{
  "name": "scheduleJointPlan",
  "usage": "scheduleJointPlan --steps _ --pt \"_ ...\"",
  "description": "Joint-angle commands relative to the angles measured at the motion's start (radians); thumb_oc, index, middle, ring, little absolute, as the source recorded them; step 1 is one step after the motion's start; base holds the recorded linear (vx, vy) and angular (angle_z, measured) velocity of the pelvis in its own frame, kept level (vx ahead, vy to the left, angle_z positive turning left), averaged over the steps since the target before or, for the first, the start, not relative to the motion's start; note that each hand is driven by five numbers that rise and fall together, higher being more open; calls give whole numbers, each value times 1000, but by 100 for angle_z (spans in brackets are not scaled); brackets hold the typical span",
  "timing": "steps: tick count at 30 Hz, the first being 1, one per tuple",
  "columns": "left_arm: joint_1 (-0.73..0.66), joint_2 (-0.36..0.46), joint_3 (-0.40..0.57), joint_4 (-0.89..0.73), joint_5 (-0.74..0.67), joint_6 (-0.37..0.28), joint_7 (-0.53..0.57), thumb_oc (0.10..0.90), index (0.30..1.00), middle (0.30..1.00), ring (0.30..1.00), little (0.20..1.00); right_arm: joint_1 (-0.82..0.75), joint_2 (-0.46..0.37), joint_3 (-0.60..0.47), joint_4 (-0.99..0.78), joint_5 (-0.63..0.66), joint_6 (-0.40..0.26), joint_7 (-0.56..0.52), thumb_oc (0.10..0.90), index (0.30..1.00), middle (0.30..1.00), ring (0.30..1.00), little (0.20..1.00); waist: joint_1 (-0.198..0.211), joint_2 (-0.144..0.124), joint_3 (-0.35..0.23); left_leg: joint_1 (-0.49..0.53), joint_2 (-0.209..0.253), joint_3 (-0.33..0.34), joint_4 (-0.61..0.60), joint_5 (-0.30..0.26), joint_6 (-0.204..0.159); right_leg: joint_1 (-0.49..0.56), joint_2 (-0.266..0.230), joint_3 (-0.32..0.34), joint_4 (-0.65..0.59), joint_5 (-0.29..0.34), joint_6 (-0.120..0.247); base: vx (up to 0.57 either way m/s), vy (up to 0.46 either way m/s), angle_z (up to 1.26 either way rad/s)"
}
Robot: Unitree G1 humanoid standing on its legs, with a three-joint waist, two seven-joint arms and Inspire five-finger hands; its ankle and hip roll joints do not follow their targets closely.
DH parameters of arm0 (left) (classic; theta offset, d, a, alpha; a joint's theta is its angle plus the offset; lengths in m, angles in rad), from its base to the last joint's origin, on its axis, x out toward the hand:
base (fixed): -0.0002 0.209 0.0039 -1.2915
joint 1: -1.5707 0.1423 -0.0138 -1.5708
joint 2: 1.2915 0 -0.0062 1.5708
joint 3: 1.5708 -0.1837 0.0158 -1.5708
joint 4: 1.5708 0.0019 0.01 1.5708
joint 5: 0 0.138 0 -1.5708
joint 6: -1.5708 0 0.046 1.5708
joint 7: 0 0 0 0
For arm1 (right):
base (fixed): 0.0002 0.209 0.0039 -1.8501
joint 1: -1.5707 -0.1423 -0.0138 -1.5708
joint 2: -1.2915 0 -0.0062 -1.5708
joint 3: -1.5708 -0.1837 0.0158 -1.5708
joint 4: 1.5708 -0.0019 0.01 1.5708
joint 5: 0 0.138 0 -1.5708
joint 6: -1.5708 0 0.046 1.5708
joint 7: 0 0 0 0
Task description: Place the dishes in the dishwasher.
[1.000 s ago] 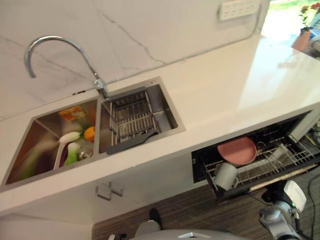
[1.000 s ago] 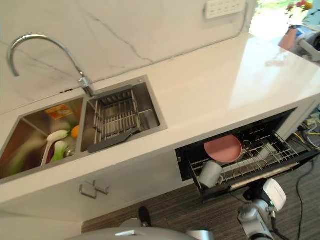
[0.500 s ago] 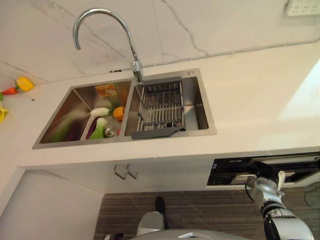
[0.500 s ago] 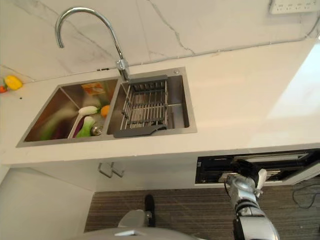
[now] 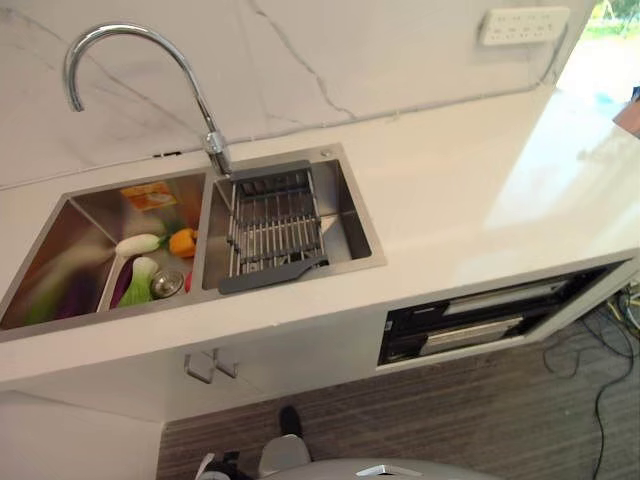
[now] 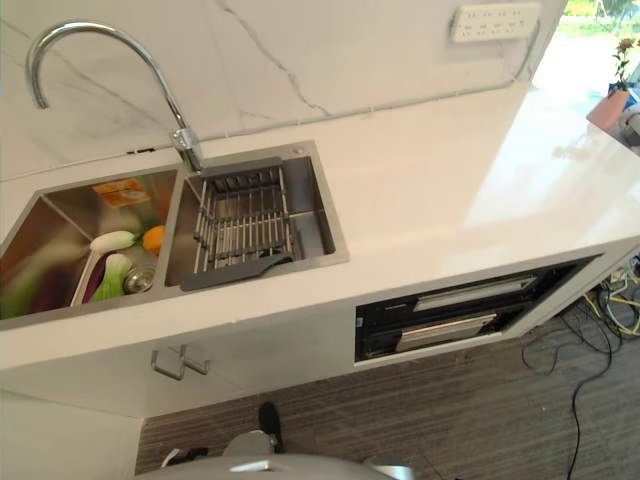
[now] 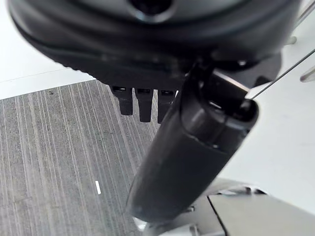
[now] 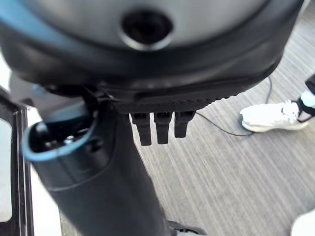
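While the dishwasher sits under the right end of the white countertop, its dark front shows as a slot with pale horizontal bars inside; no dish can be made out in it from the head views — the interior is too dark to tell more. To the left, a stainless double sink is sunk into the countertop. Its right basin holds a metal wire rack with a dark grey handle piece along its near edge. Its left basin holds a white tray with what look like toy vegetables — green and purple pieces, an orange one — plus an orange-and-white packet against the far wall and a round drain. A chrome gooseneck faucet rises from the far rim between the basins and arches to the left. On the marbled backsplash at far right is a white outlet strip. Below the sink, a cabinet front carries a pair of small handles.

The left hand shows in its wrist view over striped grey floor, short dark fingertips in a straight row, relaxed, holding nothing. The right hand shows likewise in its wrist view, fingers straight and empty, above the same floor, where a person's white shoe stands.
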State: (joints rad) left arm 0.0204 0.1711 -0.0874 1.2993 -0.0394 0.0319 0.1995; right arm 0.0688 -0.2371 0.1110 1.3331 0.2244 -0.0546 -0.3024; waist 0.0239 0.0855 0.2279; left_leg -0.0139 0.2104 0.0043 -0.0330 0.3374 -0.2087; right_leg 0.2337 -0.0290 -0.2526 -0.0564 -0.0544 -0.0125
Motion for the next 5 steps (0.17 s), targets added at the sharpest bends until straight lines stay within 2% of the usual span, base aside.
scheduleJointPlan --steps 1,2,3,4,5 --pt "-74 4 -15 13 -75 -41 35 800 900 900 900 900 -78 -76 -52 -25 -115 -1 -2 800 900 900 900 900 3 -5 35 -100 -49 -97 247 -189 14 36 -29 -66 -31 -96 53 -176 -44 -43" --pt "-74 4 -15 13 -75 -41 35 800 900 900 900 900 -78 -76 -52 -25 -115 -1 -2 800 900 900 900 900 3 -5 35 -100 -49 -97 247 -189 14 36 -29 -66 -31 -96 53 -231 -35 -12" --pt "-78 4 -16 25 -71 -32 31 800 900 900 900 900 -64 -88 -71 -16 -115 6 -3 800 900 900 900 900 -23 -23 26 -78 -8 -46 284 -203 25 23 -38 -88 -31 -82 51 -63 86 121" --pt "-71 7 -15 38 -58 -30 15 800 900 900 900 900 -38 -110 -105 20 -107 23 5 800 900 900 900 900 -50 -34 -2 30 60 32 238 -260 22 -3 -45 -108 -31 -72 58 -63 86 121" --pt "-71 7 -15 38 -58 -30 15 800 900 900 900 900 -38 -110 -105 20 -107 23 5 800 900 900 900 900 -50 -34 -2 30 60 32 238 -260 22 -3 -45 -108 -31 -72 58 -13 116 134"
